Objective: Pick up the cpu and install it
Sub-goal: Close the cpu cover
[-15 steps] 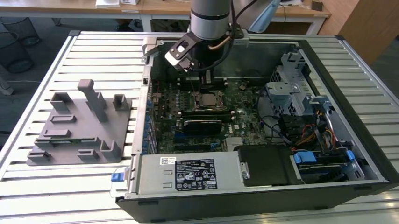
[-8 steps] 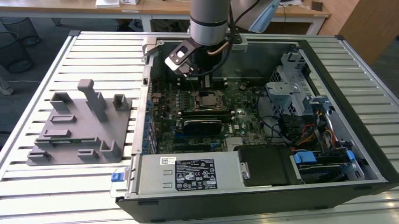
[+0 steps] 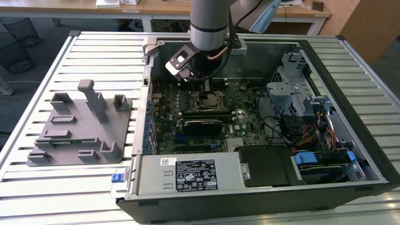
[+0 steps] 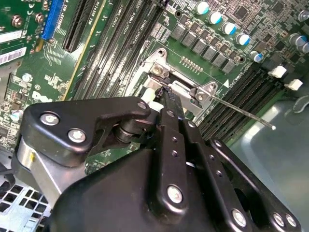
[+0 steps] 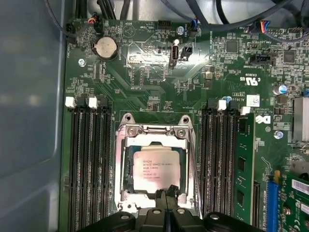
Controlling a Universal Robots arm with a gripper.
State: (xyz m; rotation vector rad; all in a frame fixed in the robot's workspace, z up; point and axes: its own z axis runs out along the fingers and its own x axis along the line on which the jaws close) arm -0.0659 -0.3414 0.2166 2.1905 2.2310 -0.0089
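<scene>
First wrist view: one cpu (image 5: pixel 158 170) lies in one socket frame (image 5: pixel 155 131); one gripper (image 5: pixel 166 194), pinched closed, hovers at its edge.

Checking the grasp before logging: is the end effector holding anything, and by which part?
Cannot be told. The end effector sits at the edge of the cpu, which lies in the socket frame.

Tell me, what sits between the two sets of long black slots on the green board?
In the first wrist view, the metal socket frame, with the cpu lying inside it.
</scene>
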